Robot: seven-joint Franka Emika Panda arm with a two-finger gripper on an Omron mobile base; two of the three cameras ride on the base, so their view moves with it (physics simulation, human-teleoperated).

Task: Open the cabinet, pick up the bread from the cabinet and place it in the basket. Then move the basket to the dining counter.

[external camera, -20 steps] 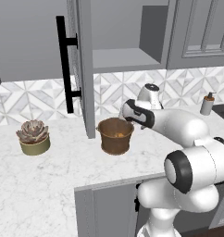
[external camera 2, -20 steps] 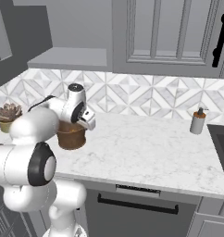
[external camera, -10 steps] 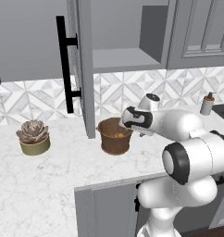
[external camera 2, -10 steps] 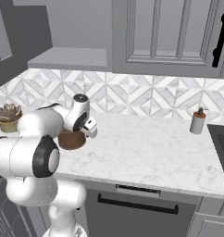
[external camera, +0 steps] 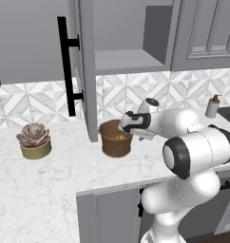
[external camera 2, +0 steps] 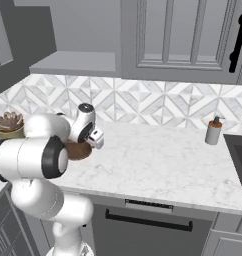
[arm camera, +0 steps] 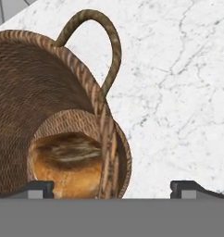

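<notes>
Tool (arm camera: 111, 187) sat low over the basket (external camera: 116, 138), right at its right rim. Hand view showed one dark fingertip (arm camera: 40, 187) inside the basket and the other outside over the marble, so the jaws stood wide apart straddling the rim wall; nothing clamped between them as far as the view showed. Bread (arm camera: 70, 169) lay at the bottom of the basket, golden-brown, partly hidden by the woven wall. Hand view also caught one looped side handle (arm camera: 102, 44) standing up at the rim.

Left base view showed what the hand view missed: basket standing upright on the white marble tabletop (external camera: 50, 190), just right of the open cabinet door (external camera: 86, 71) with its long black bar handle (external camera: 64, 66), a sliver of bread at the basket mouth. Cabinet (external camera: 131, 42) interior open above. Succulent pot (external camera: 35, 141) well left of the basket. Soap dispenser (external camera: 212, 107) far right near the backsplash.

Right base view had the basket (external camera 2: 79, 150) mostly hidden behind the arm; soap dispenser (external camera 2: 212, 131) well apart to the right.
</notes>
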